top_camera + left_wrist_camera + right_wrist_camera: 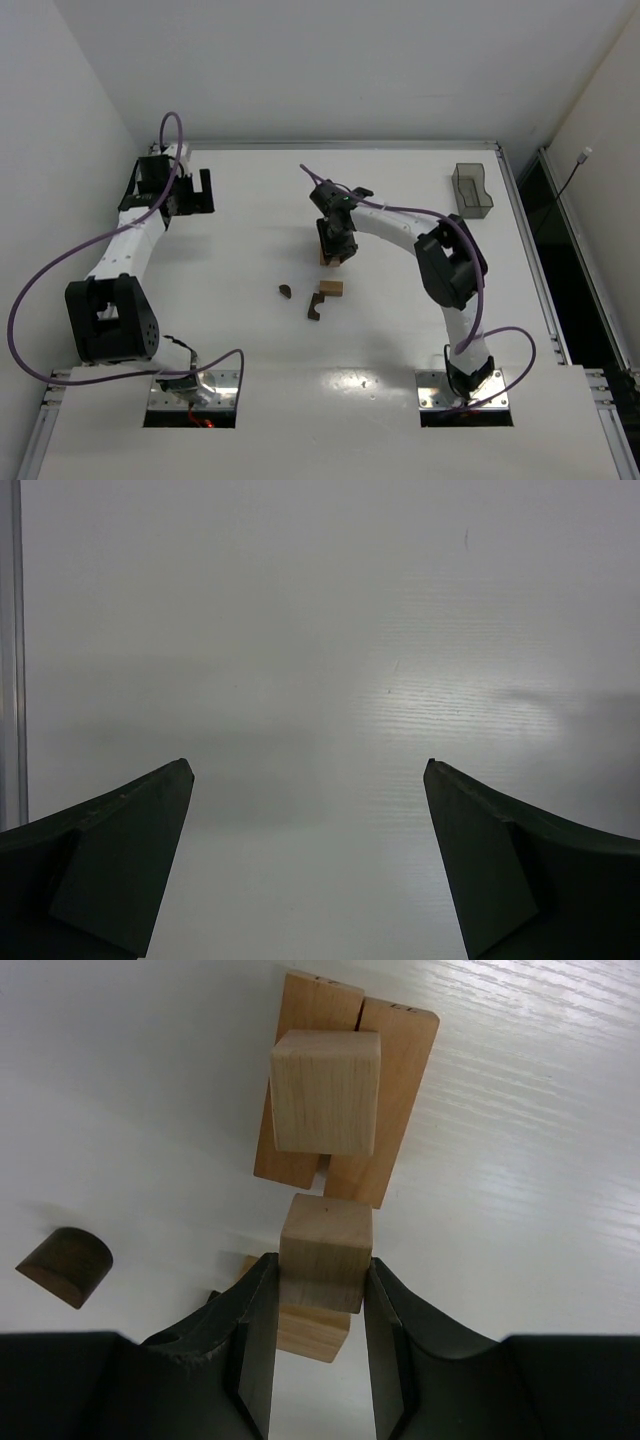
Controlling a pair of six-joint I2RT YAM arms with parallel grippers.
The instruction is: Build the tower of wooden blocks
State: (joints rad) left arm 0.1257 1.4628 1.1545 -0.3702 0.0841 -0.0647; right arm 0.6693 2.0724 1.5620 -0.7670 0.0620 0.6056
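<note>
Right end effector (pixel 320 1263): clamped on a tan cube (pixel 325 1245) by its opposite flat faces.
Tower (pixel 326 1090): mid-tabletop, a cube atop two long tan pieces, just beyond the held one.
Handling: probably light, stiff, smooth; a nudge could topple the stack.
Loose piece: dark half-round (pixel 65 1265), toward the near-left from the tower.
Left end effector (pixel 308 770): spread wide, empty, near the far left corner.
</note>
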